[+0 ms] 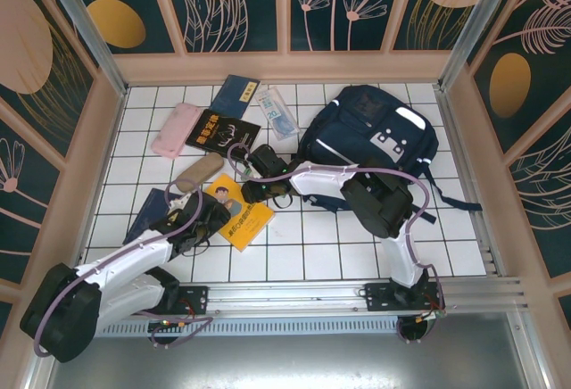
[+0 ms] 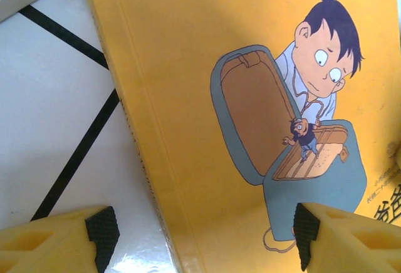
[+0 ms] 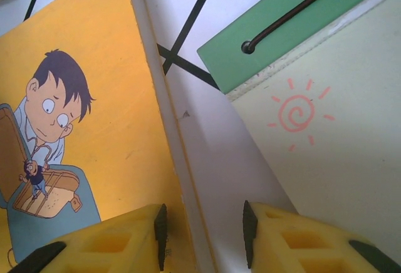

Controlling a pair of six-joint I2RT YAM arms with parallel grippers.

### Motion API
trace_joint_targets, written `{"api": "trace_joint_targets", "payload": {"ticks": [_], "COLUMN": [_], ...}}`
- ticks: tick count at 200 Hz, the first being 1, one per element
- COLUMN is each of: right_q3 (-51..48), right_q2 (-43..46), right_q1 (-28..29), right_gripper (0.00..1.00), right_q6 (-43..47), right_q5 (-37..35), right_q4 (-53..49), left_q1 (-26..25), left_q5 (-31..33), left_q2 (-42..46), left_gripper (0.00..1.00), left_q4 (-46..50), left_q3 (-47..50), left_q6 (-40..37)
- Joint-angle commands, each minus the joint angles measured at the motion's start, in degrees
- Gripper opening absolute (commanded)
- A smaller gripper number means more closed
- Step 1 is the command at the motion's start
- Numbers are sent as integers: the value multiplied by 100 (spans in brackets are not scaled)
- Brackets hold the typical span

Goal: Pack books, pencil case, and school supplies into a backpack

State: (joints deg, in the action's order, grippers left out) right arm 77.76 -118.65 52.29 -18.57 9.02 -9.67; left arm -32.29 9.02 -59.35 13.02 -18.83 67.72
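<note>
Fingers (image 2: 53, 248) of left gripper (image 2: 203, 235): yellow moulded plastic, black pads, spread wide, gripping nothing. One over white tiled table (image 2: 44, 110), other over yellow book (image 2: 188, 66), spine edge between them.
Fingers (image 3: 301, 242) of right gripper (image 3: 203, 235): narrower gap, nothing held. One over book's edge, other over pale green notepad (image 3: 332, 148).
Book cover glossy, cartoon boy with suitcase.
Notepad matte, pink sun doodle, green band, dark elastic cord.
Top view adds backpack (image 1: 370, 135): soft navy fabric, white stripes, far right, apart from book.
</note>
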Motion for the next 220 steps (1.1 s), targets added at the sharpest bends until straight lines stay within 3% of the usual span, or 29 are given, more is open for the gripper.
{"api": "trace_joint_targets", "payload": {"ticks": [1,30,59,101,134,220], "right_q3": [-65,-193,-239,-291,-377,-730], "right_q2": [-89,-126,-45,8,43,258], "right_q1": [9,17,18,-26,-35,-172], "right_gripper": [34,30,29,29,29,27], "right_q6": [-106,-341,-447,-564,-630,-1035], "right_q5": [245,1022,1245,1523,1489,1869], "right_q4": [-173,144,267,340,376,848], "left_q1": [-13,-13,-9,-13,-14,-13], "left_q5": [-800,-1213,-1376,-1420,-1312,-1560], "left_q2": [-375,-333,-107,220,65,1159], "left_gripper": [74,71,68,65,66,64], "left_q4": [-1243,-2214,-2955,-3398,-2924,-4326], "left_q3": [257,356,487,580,640,1113], "left_q6": [-20,27,218,266,399,679]}}
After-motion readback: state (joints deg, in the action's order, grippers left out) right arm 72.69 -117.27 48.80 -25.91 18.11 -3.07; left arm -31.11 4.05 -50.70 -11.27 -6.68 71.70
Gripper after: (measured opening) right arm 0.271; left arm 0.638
